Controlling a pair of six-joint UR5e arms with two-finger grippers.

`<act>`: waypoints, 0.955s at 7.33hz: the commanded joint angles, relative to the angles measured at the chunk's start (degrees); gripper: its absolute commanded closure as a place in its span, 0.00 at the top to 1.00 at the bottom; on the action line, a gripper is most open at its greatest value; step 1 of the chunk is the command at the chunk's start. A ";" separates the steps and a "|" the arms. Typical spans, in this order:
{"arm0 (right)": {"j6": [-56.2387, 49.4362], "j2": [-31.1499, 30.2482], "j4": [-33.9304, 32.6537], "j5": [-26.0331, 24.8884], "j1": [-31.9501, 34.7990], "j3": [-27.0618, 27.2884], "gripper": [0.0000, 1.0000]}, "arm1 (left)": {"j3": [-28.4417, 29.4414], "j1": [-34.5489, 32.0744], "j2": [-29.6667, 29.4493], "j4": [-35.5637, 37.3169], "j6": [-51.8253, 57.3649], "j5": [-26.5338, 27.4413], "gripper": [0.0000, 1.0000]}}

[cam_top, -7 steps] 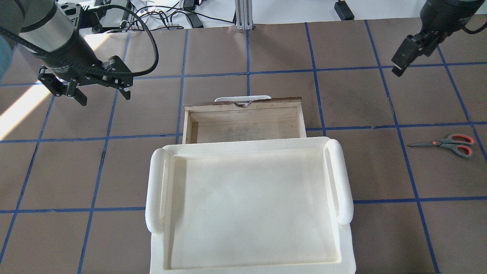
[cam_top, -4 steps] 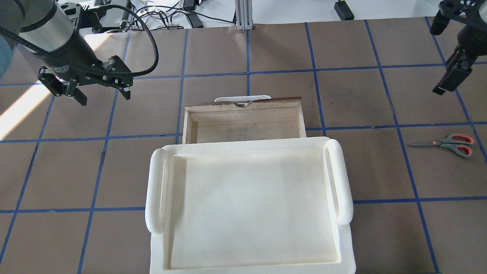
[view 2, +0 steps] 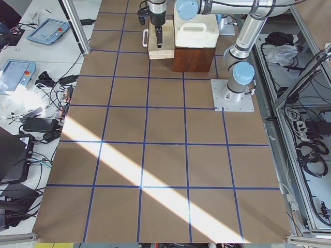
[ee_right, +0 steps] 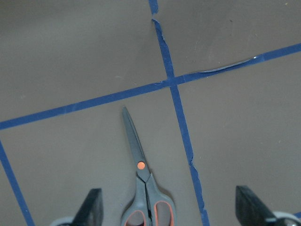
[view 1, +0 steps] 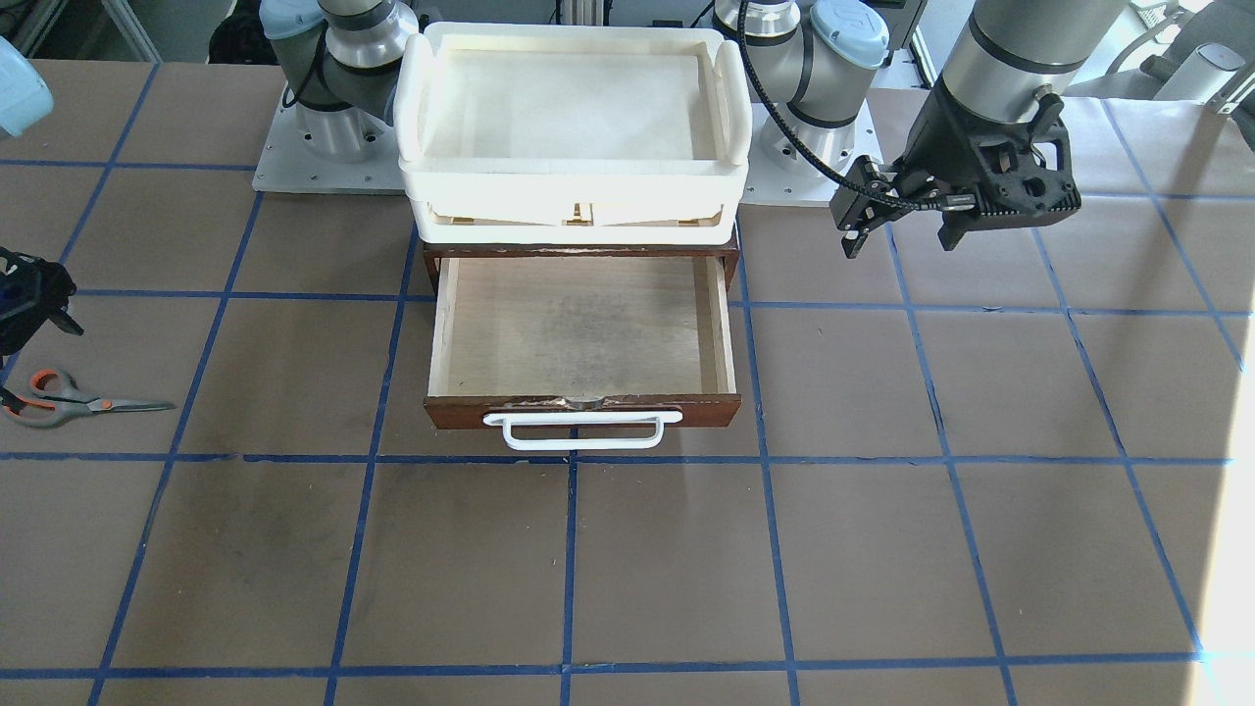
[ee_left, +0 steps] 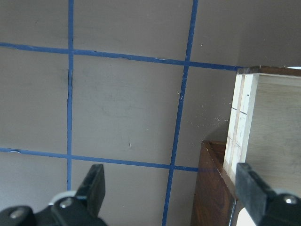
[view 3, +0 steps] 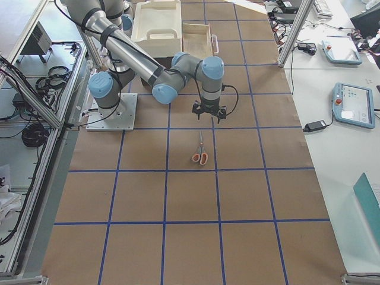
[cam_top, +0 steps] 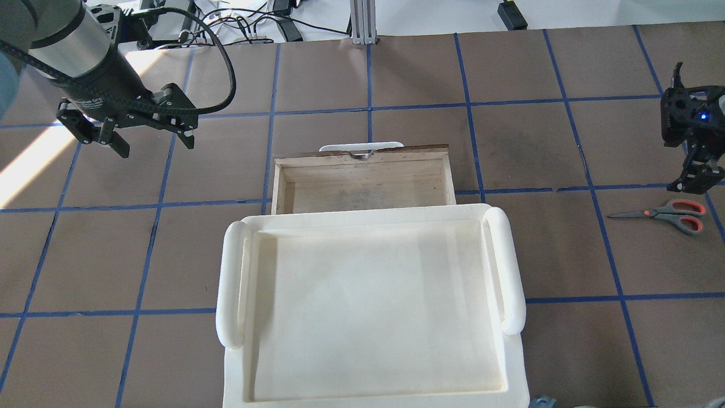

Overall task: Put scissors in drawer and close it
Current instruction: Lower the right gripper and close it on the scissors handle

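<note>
On the tabletop (cam_top: 396, 73) the scissors (cam_top: 668, 214) are seen ungrasped, well apart from the open drawer (cam_top: 362, 195), with the right fingers (ee_right: 92, 207) spread wide over them and the left fingers (ee_left: 94, 186) held wide aside, so grasping, placing and closing are judged outstanding.

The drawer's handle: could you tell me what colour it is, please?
White; the handle shows best in the exterior front-facing view.

The left hand (cam_top: 154, 141) hangs raised on its angled arm, fingers spread wide and holding nothing. The right hand (cam_top: 695, 180) points straight down, low, its fingers apart and holding nothing.
</note>
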 commanded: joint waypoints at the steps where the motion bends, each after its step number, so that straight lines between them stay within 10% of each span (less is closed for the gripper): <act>1: -8.84 6.64 -5.55 0.83 -4.80 1.23 1.00 | -0.02 0.00 -0.05 -0.10 0.00 0.05 1.00; 7: -12.31 10.36 -15.49 3.04 -5.97 6.68 1.00 | -0.02 0.00 0.04 -0.10 0.00 0.05 1.00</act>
